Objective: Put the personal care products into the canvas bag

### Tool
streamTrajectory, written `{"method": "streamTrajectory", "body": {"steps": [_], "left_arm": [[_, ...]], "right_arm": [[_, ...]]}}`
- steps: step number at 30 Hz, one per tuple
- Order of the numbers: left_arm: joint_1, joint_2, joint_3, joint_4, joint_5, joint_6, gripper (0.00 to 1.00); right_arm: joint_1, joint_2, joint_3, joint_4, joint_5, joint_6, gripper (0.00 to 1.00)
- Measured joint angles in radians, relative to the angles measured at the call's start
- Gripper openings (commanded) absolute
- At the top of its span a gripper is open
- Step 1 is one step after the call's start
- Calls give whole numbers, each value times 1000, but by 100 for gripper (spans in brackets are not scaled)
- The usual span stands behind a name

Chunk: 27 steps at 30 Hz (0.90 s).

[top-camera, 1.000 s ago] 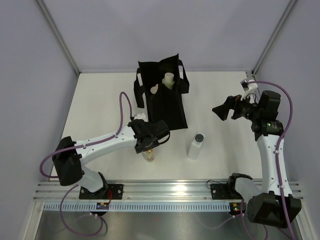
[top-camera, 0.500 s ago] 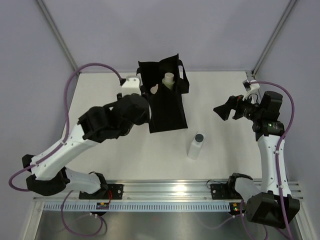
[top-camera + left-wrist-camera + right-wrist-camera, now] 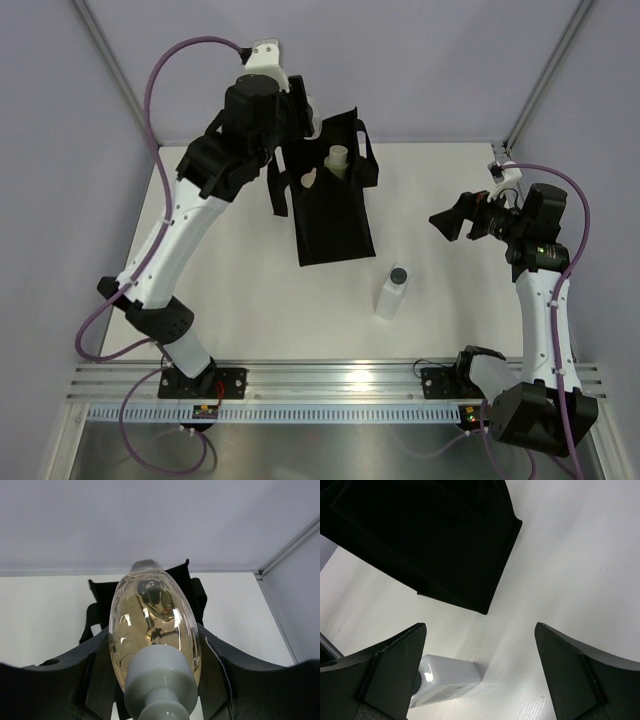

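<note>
Holds the amber bottle (image 3: 152, 625) in the left pincer (image 3: 152, 642), closed on both flanks, pale cap toward the wrist and base pointing away. Hangs high over the far side of the table (image 3: 230, 290), just beside the open end of the canvas bag (image 3: 335, 225). Looks past the bottle's base straight onto the bag, but points the long axis nearly level, over the mouth, which lies below and a little to the right. Shows a beige pump (image 3: 338, 158) poking out of that mouth. Keeps the right pincer (image 3: 452, 222) wide open and empty, well apart from the bag, nearer the white bottle with black cap (image 3: 392, 290) standing on the table. Calls, most likely, for a base-first descent by the left arm.
</note>
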Motion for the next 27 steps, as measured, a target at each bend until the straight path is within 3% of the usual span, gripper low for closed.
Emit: {"method": "streamTrajectory", "body": {"steps": [5,15,22,27], "left_arm": [[32,60,-62,26,172,16,0],[89,64,-218,49,350,79,0],[160,121,-213,47,508,150,1],[166,224,-159,-2,629,248,11]], "right_arm": [[-5,0,0,0,0,0,99],[-5,7,0,0,-1,0,99],[-9,13,-1,0,-1,0,99],[-13,16,-5,0,0,-1,100]]}}
